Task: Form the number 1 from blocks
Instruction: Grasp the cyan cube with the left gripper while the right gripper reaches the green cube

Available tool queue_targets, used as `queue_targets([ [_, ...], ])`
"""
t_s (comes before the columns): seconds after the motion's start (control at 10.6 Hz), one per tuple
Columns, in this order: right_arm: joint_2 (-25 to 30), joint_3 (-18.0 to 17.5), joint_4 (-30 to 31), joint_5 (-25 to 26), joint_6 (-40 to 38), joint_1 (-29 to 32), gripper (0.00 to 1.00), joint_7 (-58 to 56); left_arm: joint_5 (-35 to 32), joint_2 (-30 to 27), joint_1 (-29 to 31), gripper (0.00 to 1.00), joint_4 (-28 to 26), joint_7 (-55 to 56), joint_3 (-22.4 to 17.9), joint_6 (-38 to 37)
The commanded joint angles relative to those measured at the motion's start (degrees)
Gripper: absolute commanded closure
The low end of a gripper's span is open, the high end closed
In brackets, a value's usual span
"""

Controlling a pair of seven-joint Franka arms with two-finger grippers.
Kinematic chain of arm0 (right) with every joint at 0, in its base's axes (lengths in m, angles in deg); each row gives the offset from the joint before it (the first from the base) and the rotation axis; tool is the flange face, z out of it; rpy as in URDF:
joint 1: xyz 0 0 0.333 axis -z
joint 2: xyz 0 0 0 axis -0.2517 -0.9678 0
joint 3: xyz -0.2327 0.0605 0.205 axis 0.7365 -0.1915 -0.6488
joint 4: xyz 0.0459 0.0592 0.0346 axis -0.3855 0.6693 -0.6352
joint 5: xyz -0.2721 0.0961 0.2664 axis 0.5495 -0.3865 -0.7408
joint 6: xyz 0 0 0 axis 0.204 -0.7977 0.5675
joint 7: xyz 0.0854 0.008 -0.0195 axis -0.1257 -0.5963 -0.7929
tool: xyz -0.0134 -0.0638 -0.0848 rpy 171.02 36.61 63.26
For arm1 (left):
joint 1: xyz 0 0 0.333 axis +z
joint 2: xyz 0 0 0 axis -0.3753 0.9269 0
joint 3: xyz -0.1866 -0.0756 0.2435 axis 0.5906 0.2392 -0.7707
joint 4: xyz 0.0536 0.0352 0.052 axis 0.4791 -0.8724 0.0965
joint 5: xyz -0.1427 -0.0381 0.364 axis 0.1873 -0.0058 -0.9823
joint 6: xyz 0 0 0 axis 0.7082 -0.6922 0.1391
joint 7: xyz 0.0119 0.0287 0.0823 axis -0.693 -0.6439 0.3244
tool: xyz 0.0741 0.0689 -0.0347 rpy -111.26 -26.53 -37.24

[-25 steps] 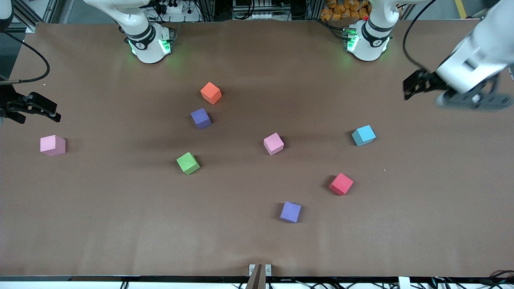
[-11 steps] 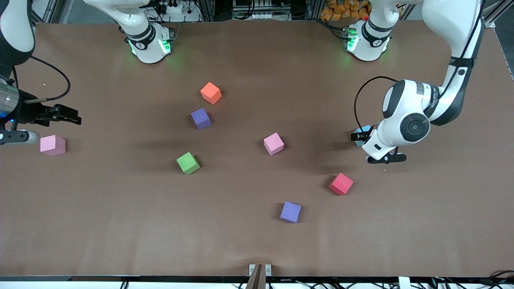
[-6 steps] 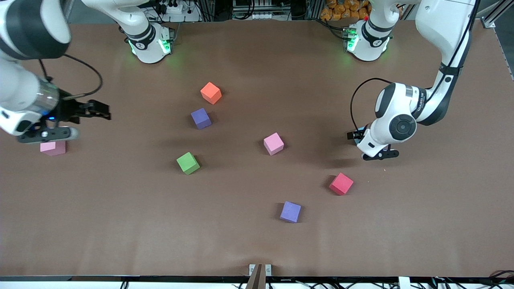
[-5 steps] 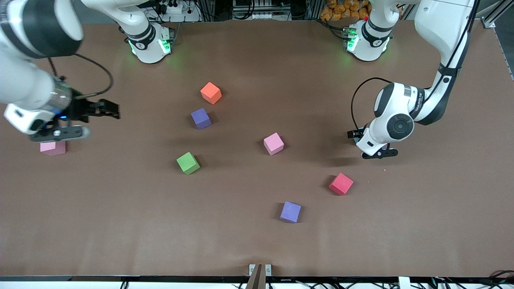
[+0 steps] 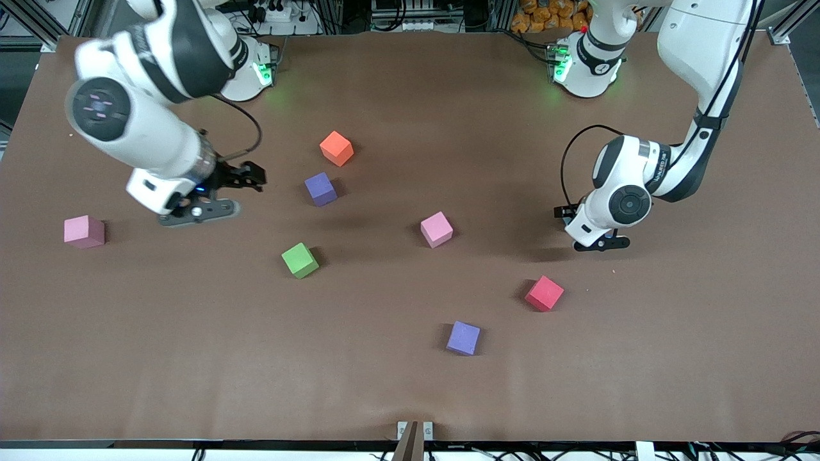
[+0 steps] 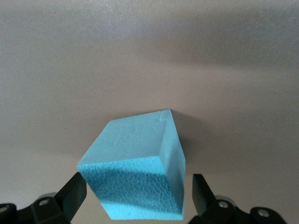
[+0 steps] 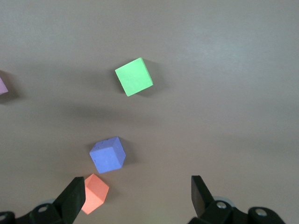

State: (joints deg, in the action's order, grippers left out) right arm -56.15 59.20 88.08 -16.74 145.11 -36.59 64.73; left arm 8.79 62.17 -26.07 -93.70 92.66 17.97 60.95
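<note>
**Left gripper straddling blue cube**

Brown table [image 5: 410, 384], cubes scattered. Left gripper [image 6: 135, 198] spread wide around the light blue cube [image 6: 135, 170], not pinching. Right gripper [image 5: 246, 178] spread, empty, over bare table near the dark purple cube [image 5: 320, 189] and orange cube [image 5: 336, 148].

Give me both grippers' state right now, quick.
Left gripper: open, fingers either side of the light blue block, not closed on it.
Right gripper: open, empty, above the table.
</note>
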Motion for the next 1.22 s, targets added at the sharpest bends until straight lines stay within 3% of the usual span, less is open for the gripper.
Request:
queue_targets([
  [0.0, -0.59, 0.46, 6.33, -0.03, 8.79, -0.83, 0.0, 0.31, -2.31, 0.35, 0.33, 0.18, 0.09, 1.35, 0.14, 0.79],
  [0.09, -3.39, 0.46, 6.43, 0.4, 11.52, -2.14, 0.0, 0.14, -2.4, 0.35, 0.33, 0.72, 0.35, 1.52, 0.14, 0.79],
  [0.19, -5.86, 0.46, 6.34, 2.58, 14.33, -3.2, 0.0, 0.14, -2.31, 0.35, 0.25, 0.97, 0.53, 2.48, 0.05, 0.88],
  [0.56, -16.06, 0.46, 6.17, 7.24, 26.64, -5.57, 0.0, -0.57, -4.33, -0.44, 0.16, 1.0, 1.41, 3.37, 0.23, 0.88],
  [0.75, -18.35, 0.46, 6.08, 10.51, 29.82, -6.11, 0.0, -0.57, -4.33, -1.93, 0.42, 1.0, 2.11, 1.45, 0.23, 0.35],
  [1.13, -21.78, 0.46, 5.82, 10.51, 35.35, -4.7, 0.0, -4.43, -3.45, -2.64, 0.25, 1.0, 5.97, 2.23, 0.58, 0.0],
])
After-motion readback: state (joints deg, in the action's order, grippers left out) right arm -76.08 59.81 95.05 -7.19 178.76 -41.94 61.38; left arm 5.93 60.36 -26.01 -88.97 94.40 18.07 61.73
